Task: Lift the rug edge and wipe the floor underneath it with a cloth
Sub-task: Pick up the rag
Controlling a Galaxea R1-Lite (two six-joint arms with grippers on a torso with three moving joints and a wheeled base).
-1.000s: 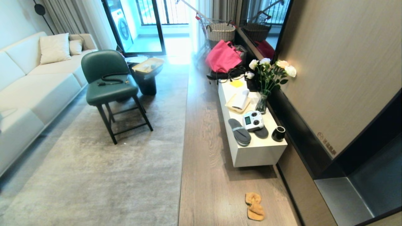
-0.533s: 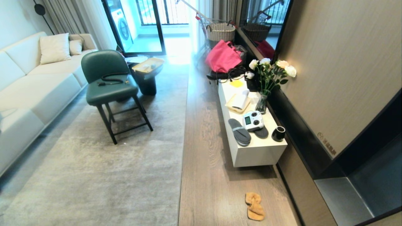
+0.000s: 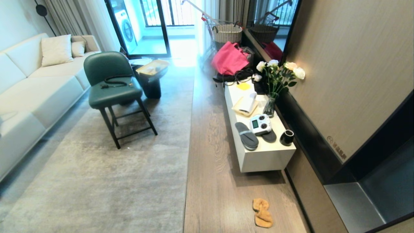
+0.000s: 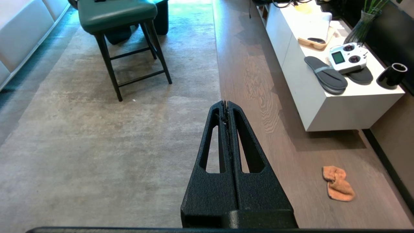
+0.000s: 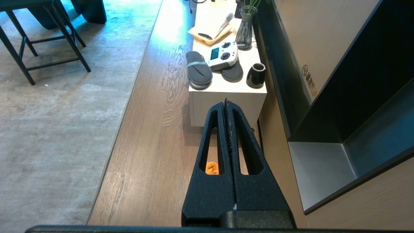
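Fluffy cloth [image 3: 262,213], sheeny wood floor [image 3: 213,181]

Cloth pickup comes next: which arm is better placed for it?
Probably the right. The cloth lies on the floor on the robot's right, and in the right wrist view it peeks through the shut right pincer. The shut left pincer sits over the rug edge, suiting the lift.

Cloth [image 3: 262,213] on floor [image 3: 213,181] – right of rug edge [image 3: 188,155] (flat).

floor [image 3: 213,181]: cloth [image 3: 262,213]; rug [image 3: 106,181] | cabinet [image 3: 268,158]: slippers [image 3: 246,136]
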